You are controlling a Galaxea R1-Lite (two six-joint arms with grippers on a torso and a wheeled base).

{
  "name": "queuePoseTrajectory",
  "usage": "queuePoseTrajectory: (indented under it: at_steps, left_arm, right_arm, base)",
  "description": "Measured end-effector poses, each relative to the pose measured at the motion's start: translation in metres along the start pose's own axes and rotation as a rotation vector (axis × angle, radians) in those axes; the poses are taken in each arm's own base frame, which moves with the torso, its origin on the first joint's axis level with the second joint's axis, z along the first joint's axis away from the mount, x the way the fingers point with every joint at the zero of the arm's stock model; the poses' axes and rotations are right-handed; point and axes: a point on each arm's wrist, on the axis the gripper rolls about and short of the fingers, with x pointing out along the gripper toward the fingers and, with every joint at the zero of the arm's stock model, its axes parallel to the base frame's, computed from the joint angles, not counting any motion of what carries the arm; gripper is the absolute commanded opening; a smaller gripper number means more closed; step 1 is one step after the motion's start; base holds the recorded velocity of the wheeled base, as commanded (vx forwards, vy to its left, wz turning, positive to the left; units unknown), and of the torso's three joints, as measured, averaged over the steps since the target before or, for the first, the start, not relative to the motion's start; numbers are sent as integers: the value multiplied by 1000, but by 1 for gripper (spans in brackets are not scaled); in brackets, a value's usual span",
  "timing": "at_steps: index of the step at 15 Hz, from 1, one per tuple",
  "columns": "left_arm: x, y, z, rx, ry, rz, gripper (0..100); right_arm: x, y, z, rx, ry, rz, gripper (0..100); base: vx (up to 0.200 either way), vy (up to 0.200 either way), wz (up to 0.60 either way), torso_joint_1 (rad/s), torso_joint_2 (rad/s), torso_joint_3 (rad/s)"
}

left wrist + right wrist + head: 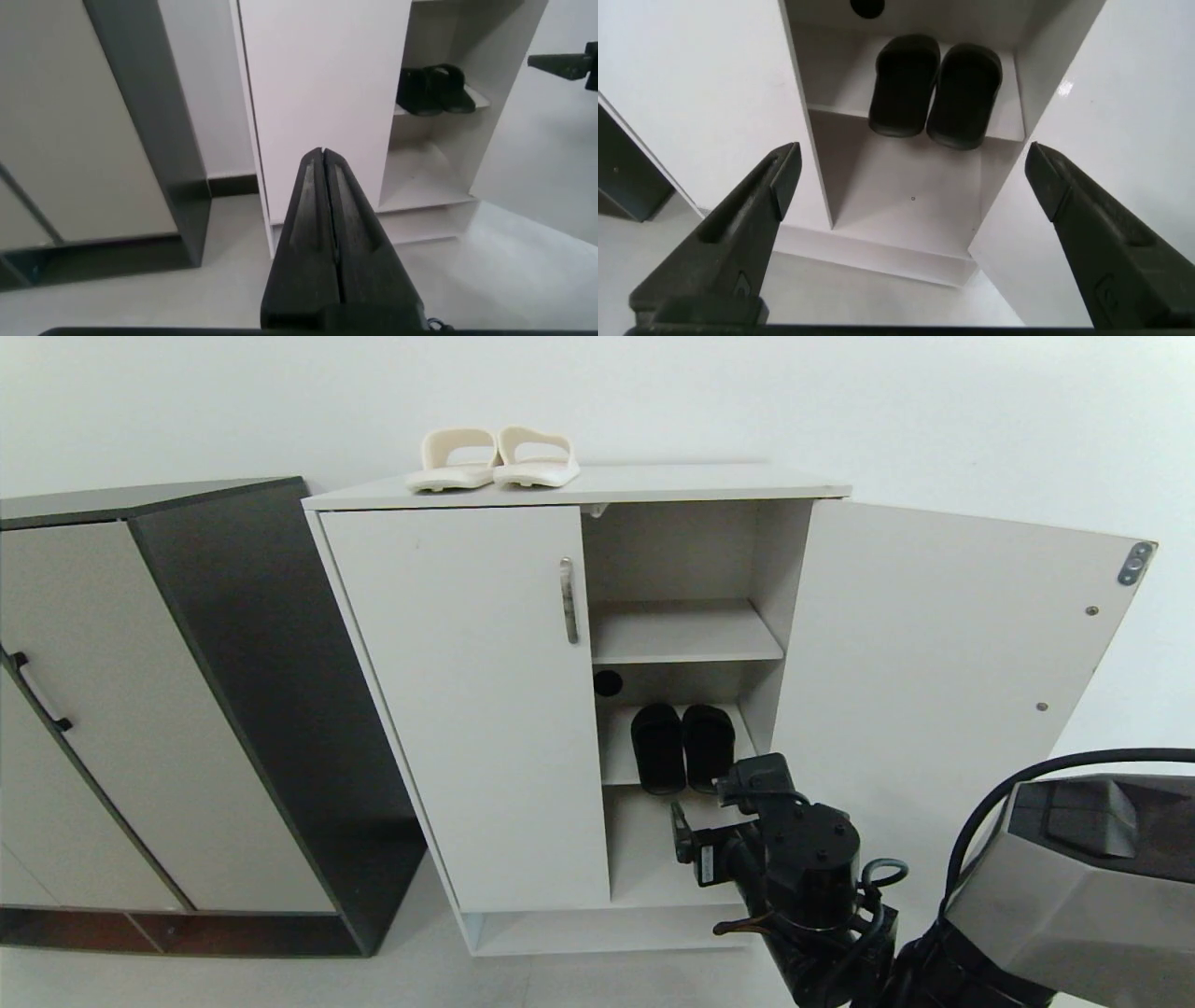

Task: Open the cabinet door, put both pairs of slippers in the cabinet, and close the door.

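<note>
White wall (840, 392); cabinet (467, 709), black slippers (681, 747) inside, cream slippers (495, 462) atop; right gripper (912, 154) agape, left gripper (322, 159) closed, empty.

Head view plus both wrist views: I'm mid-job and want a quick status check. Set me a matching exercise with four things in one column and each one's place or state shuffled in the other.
Column one:
1. black slippers
2. cream slippers
3. right-hand door
4. left gripper

Column two:
A. shut
B. on top of the cabinet
C. swung open
D. on a shelf inside the cabinet

Pairs: 1-D, 2-B, 3-C, 4-A.
</note>
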Motion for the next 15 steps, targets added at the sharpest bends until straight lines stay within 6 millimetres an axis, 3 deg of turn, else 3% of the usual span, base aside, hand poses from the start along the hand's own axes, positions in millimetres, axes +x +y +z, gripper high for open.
queuePoseTrajectory:
  at_steps: [10, 15]
  left_arm:
    - [0, 0, 0, 0, 0, -1, 0]
    - [0, 0, 0, 0, 1, 0, 0]
  right_arm:
    - [1, -4, -2, -3, 7, -11, 100]
    - [2, -6, -4, -7, 12, -12, 100]
  base:
    - [0, 200, 0, 4, 1, 2]
    - [0, 0, 0, 0, 0, 0]
